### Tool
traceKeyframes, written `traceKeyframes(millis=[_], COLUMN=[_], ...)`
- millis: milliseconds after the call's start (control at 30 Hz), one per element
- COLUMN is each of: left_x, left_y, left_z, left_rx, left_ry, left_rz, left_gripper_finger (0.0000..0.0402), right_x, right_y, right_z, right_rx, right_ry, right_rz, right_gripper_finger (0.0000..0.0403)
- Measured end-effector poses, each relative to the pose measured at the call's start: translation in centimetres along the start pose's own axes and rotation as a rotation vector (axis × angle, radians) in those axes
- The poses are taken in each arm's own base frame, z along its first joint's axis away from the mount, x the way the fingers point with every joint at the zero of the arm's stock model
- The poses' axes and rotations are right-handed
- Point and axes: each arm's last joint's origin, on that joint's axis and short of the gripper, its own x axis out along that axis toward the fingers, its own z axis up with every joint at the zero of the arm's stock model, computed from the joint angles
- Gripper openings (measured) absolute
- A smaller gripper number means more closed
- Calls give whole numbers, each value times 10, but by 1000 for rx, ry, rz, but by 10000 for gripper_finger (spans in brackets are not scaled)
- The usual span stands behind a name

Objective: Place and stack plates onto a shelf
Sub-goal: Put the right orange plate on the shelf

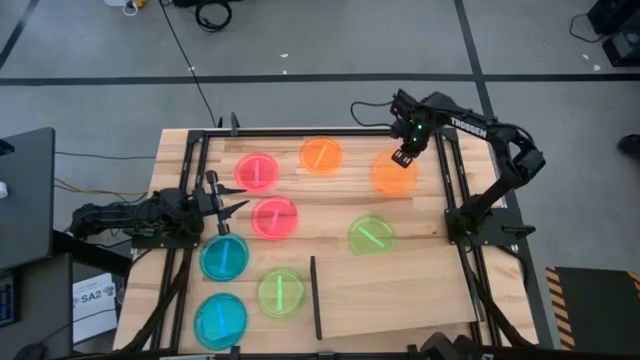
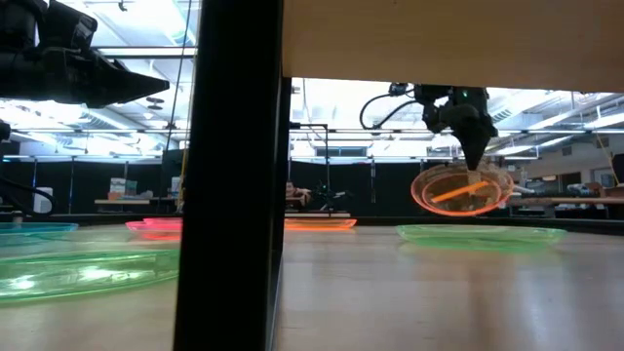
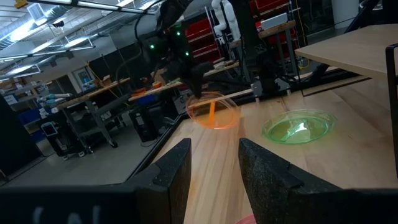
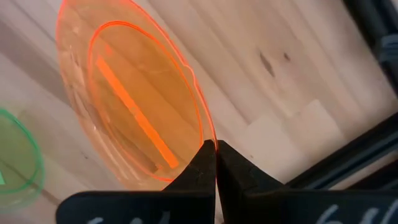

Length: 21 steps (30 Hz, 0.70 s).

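A robot's right gripper [image 1: 404, 157] has its two dark fingers pinched tight on the rim of a small round translucent orange plastic plate [image 1: 393, 175], holding it tilted and lifted clear of the planked wooden tabletop [image 1: 420, 215]. The plate hangs well apart from the shelf [image 1: 400, 295], a flat pale wooden board with a thin black strip, and beyond a green translucent plate [image 1: 371, 234] that lies between them. The left gripper [image 1: 226, 204] waits with fingers spread and empty, on the shelf's far side past that strip. The step appears to be carrying the first plate; next, it likely must travel to the shelf and be lowered flat.
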Motion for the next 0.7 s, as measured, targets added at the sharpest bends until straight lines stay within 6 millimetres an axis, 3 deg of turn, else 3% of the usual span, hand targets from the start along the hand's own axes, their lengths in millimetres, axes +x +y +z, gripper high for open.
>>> traceKeyframes(millis=[333, 700], left_x=[0, 0], left_y=[0, 0], left_z=[0, 0], left_rx=[0, 0], left_ry=[0, 0], left_rz=[0, 0], left_gripper_finger=[141, 141], right_x=[-29, -77], right_y=[0, 3], right_z=[7, 7], right_rx=[-4, -6], right_ry=[-53, -86], right_rz=[-7, 0], right_gripper_finger=[5, 5])
